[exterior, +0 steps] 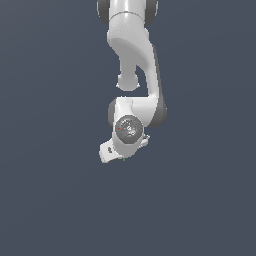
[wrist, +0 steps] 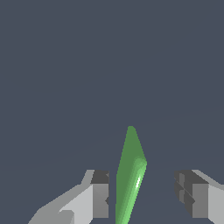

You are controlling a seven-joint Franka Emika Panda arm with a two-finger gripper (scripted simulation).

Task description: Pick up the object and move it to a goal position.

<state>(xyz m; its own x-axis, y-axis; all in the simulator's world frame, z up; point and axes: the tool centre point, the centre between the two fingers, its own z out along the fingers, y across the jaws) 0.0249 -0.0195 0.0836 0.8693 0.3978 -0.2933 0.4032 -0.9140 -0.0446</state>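
Wrist view: spread jaws straddle the green stick (wrist: 130, 175), untouched.

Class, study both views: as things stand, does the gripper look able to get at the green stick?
Probably yes. In the wrist view the green stick stands between the gripper's two fingers, with a gap on either side and nothing in between. The jaws are open and have not yet closed on it.
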